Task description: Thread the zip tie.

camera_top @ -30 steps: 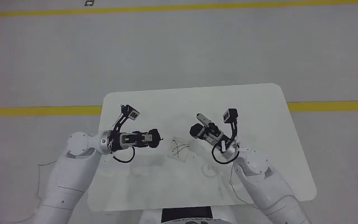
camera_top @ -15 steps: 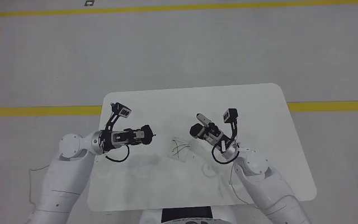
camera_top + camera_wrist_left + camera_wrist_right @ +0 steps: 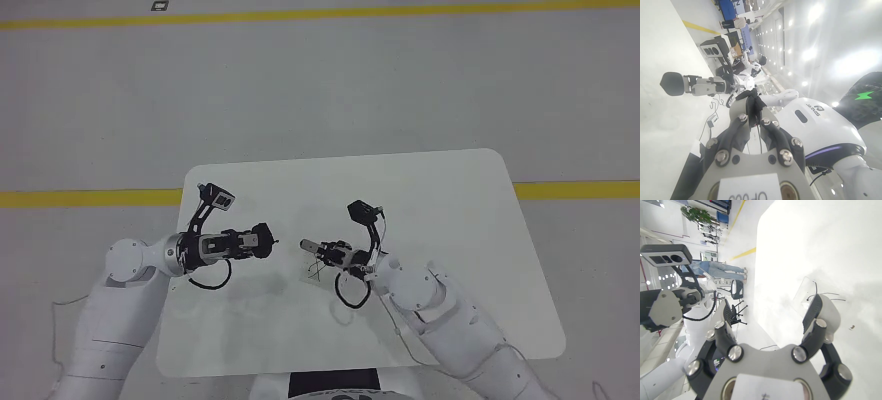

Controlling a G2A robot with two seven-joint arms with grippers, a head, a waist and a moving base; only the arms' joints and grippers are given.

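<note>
Several thin black zip ties (image 3: 320, 266) lie on a clear plastic sheet (image 3: 802, 291) near the middle of the white table (image 3: 450, 190). My right gripper (image 3: 309, 245) hovers just over them, open, with one finger beside the zip ties (image 3: 834, 297) and nothing between its pads (image 3: 770, 309). My left gripper (image 3: 271, 238) stays a short way to the left of the ties, facing the right one, fingers shut (image 3: 753, 97). A thin black strand runs in the gap behind its fingertips; I cannot tell whether it is held. The right finger (image 3: 672, 84) shows opposite it.
The table's near left edge (image 3: 758, 279) lies close to the left gripper. A small brown speck (image 3: 852, 327) sits on the tabletop beyond the ties. The right and far parts of the table are bare.
The right arm swung in from the right and now points left over the zip ties. The left gripper drew back to the left a second ago, then stayed put.
</note>
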